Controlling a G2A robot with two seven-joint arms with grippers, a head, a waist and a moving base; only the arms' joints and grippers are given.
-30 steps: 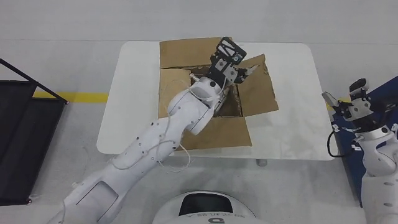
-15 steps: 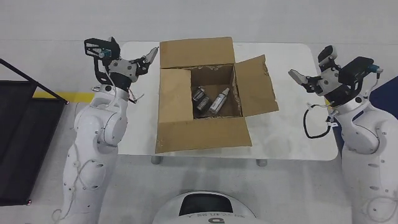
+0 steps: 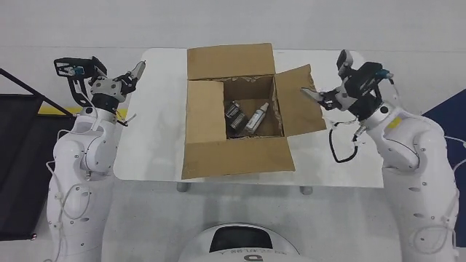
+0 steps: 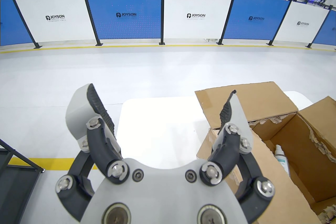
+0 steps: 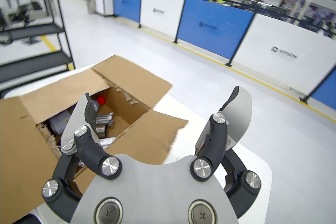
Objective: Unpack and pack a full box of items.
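Cardboard box (image 3: 231, 62) standing mid-table with three flaps folded outward and the left one folded inward. Its walls hide part of the interior, so the contents are only partly legible: a white spray bottle (image 3: 256, 118) lying on the box bottom, dark grey items (image 3: 234, 115) just beside it that cannot be identified, and, in the right wrist view, a red-capped object (image 5: 100, 100) partly hidden behind a finger. A black rack (image 3: 22, 160) left of the table is cut off by the frame edge. The white table (image 3: 342, 138) stands on a pale grey floor marked with a yellow line (image 3: 80, 113); blue and white barrier panels (image 4: 162, 15) ring the area. Left gripper (image 4: 161, 93) hovers at the table's far left corner, jaws spread wide and holding nothing; right gripper (image 5: 162, 93) hangs over the outer edge of the box's right flap, likewise agape and empty. Half a second before, the left gripper was close to the box's far left corner and the right gripper lay across the table's right edge; the box and its contents have not shifted
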